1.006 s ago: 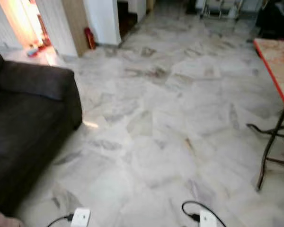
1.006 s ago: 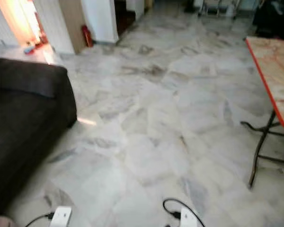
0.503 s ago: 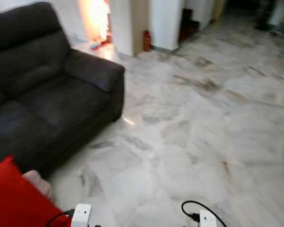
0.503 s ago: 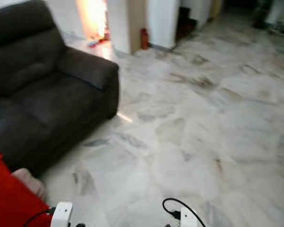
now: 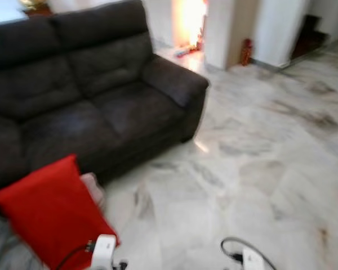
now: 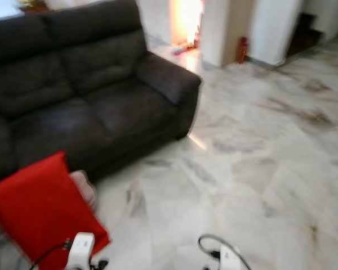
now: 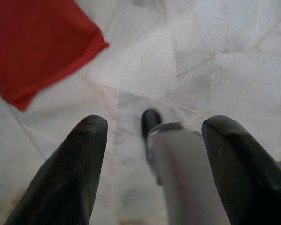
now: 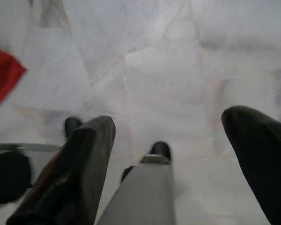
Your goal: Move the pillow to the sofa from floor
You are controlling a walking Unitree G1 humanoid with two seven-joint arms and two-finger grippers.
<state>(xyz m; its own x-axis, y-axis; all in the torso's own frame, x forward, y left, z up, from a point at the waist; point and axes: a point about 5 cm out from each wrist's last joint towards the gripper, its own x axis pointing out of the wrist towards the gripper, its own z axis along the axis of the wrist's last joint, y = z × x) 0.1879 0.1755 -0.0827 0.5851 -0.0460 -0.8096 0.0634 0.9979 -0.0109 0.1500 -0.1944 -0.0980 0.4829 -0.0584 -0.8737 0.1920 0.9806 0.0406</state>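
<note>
The red pillow [image 5: 48, 211] lay on the marble floor [image 5: 253, 169] just in front of the dark sofa [image 5: 84, 93], leaning near its base; 0.5 s before, just a corner of it showed, because the head camera had since swung left, bringing more of the sofa into view. Both arms hung low over the floor, the left pincer [image 7: 150, 159] and right pincer [image 8: 178, 164] each spread wide and holding nothing.

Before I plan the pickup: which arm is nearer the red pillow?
Left, probably. The red pillow lies on the floor at the robot's left, by the sofa; the left gripper hangs open near its corner.
</note>
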